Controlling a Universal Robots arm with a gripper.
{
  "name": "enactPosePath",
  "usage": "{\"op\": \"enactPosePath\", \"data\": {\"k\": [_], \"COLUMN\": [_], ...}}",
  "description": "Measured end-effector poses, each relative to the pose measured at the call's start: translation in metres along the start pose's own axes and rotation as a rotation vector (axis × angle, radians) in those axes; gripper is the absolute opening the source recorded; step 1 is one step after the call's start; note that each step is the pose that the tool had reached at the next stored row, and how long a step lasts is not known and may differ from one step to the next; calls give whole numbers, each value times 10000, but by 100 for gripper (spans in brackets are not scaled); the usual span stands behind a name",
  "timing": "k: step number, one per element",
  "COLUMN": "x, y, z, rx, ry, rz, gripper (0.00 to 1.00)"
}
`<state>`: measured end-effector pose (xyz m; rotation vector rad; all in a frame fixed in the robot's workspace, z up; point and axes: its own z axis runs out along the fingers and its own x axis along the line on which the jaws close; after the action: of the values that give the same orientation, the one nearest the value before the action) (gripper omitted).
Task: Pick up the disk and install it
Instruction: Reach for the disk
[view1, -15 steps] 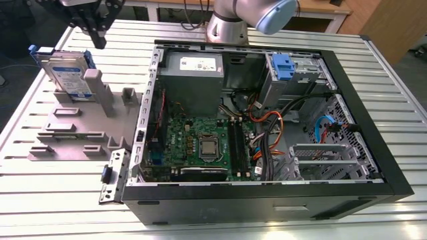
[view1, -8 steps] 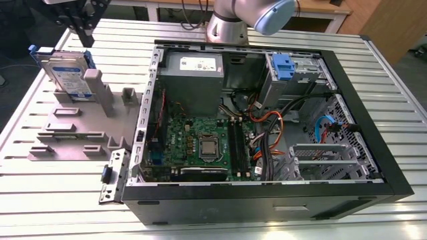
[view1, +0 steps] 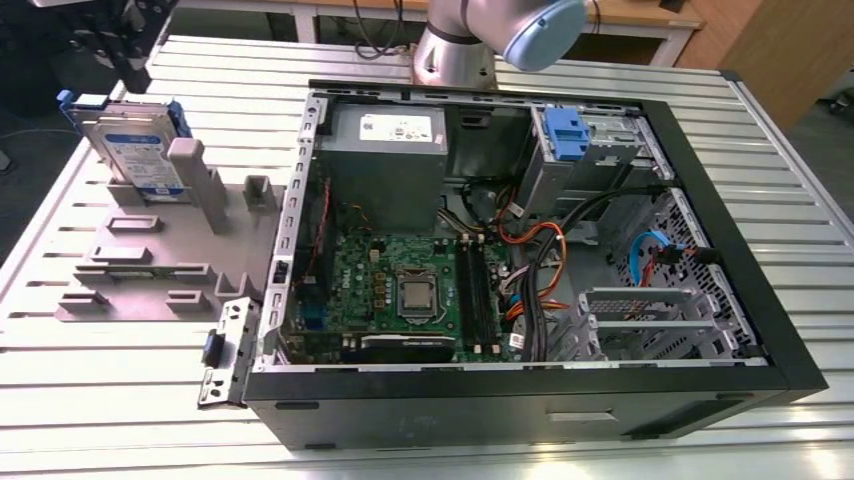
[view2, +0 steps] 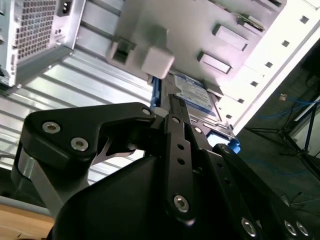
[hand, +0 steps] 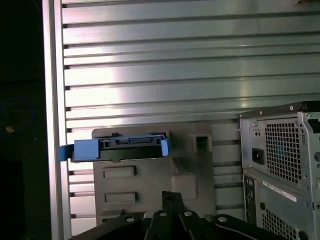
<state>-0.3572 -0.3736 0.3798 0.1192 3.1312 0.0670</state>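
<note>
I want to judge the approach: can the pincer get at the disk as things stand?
Probably yes. The disk stands upright in the grey holder, its top edge uncovered, and the pincer hangs above it with nothing between.

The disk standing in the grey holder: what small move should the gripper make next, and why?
Probably ease the gripper down toward the top edge of the disk. The disk stands upright in the grey holder, and in the first wrist view the gripper is apart from it.
</note>
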Motion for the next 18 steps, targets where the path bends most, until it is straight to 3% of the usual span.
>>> {"op": "enactPosePath", "data": {"k": [6, 11, 17, 18], "x": [175, 339, 615, 742], "y": [75, 137, 203, 226], "z": [53, 140, 229, 254], "rx": [4, 14, 14, 15], "ry": [45, 55, 52, 53], "rz": [2, 2, 4, 3], "gripper": [11, 11, 11, 11]}}
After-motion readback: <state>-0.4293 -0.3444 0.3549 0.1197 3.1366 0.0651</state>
